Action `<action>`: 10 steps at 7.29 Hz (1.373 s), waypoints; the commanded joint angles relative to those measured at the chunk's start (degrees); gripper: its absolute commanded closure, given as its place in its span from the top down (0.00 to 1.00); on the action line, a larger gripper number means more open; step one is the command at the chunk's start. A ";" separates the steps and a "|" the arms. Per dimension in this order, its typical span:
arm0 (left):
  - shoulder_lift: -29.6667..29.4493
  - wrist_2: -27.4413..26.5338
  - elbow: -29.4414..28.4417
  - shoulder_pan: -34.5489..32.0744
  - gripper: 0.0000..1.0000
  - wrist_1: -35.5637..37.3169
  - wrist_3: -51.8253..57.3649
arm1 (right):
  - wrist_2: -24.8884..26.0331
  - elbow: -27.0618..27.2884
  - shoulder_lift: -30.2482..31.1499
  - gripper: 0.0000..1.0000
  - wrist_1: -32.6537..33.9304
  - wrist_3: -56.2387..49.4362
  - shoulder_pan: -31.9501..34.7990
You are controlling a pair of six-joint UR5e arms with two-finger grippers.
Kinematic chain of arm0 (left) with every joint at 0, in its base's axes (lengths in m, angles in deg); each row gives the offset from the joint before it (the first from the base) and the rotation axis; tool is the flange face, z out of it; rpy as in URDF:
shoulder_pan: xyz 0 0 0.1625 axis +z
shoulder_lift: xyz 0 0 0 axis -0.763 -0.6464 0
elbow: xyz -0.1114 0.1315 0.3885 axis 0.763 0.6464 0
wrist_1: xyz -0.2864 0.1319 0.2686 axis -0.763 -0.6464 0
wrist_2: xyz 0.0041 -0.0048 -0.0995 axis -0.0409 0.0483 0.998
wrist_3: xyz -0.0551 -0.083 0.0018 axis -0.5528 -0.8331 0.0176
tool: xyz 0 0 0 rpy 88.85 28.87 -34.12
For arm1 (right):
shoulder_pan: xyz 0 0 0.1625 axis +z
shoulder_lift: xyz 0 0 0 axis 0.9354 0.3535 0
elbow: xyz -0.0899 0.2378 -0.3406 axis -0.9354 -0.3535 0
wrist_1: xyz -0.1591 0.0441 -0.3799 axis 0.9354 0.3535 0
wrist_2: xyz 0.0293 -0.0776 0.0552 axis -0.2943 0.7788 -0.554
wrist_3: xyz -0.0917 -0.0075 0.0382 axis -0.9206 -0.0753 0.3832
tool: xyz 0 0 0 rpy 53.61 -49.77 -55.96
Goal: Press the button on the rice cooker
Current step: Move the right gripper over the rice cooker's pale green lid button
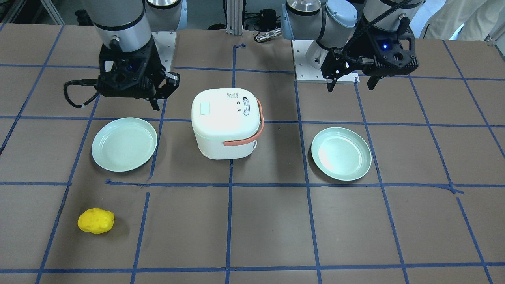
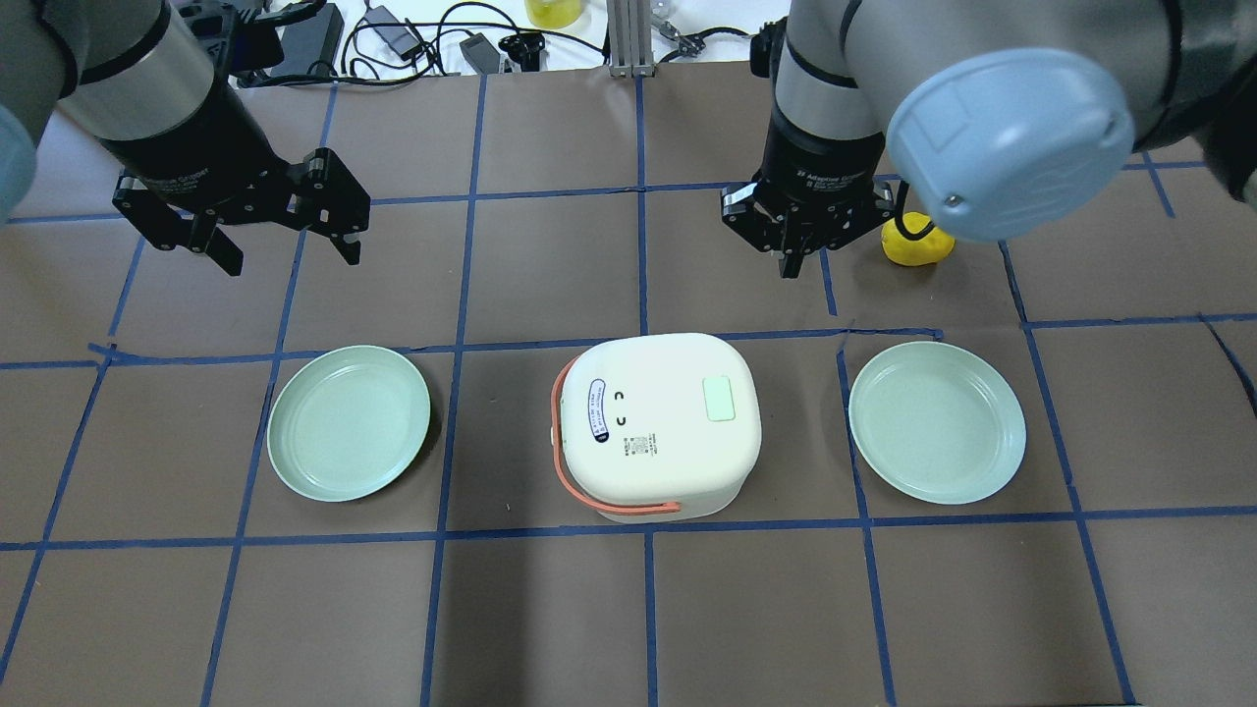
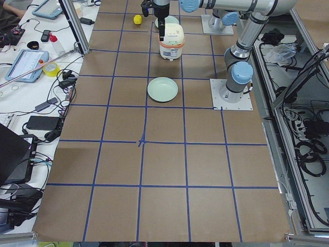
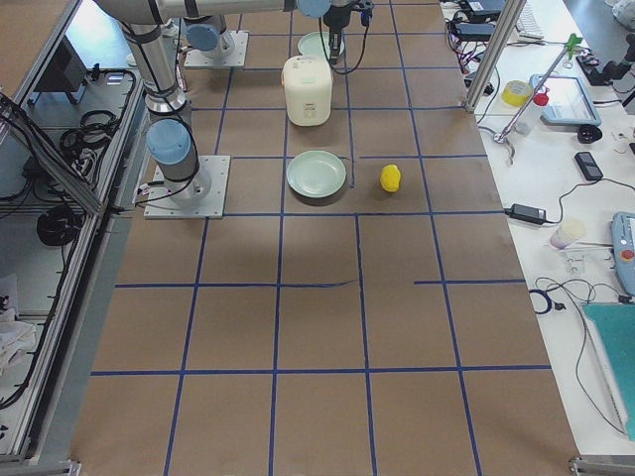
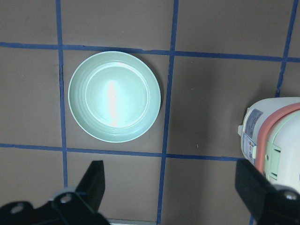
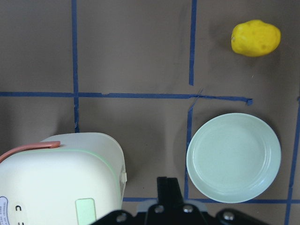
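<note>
Rice cooker (image 2: 656, 422) untouched: right gripper (image 2: 789, 267) closed, hovering near its far side; left gripper (image 2: 292, 257) wide, farther off.

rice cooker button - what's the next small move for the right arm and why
Probably shift the right gripper sideways until it is above the green button on the rice cooker. It is shut, hangs clear of the cooker, and its wrist view shows the button off to one side, not under the fingers.

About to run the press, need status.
Left gripper open, right gripper shut, both clear of the rice cooker. Button untouched. Nothing over it.
</note>
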State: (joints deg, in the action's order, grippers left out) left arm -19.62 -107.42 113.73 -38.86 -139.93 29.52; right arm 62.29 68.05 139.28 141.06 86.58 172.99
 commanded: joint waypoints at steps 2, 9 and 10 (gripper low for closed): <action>0.00 0.00 0.00 0.00 1.00 0.00 0.02 | 0.39 8.45 0.12 0.00 6.54 3.60 4.41; 0.00 0.00 0.00 0.00 1.00 0.00 0.02 | 0.66 12.96 0.04 0.00 9.01 3.17 6.79; 0.00 0.00 0.00 0.00 1.00 0.00 0.02 | 0.66 12.97 -0.14 0.00 9.45 3.08 6.79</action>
State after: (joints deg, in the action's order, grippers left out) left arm -19.62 -107.42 113.73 -38.87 -139.92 29.52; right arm 62.89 80.83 139.32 150.03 89.77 179.77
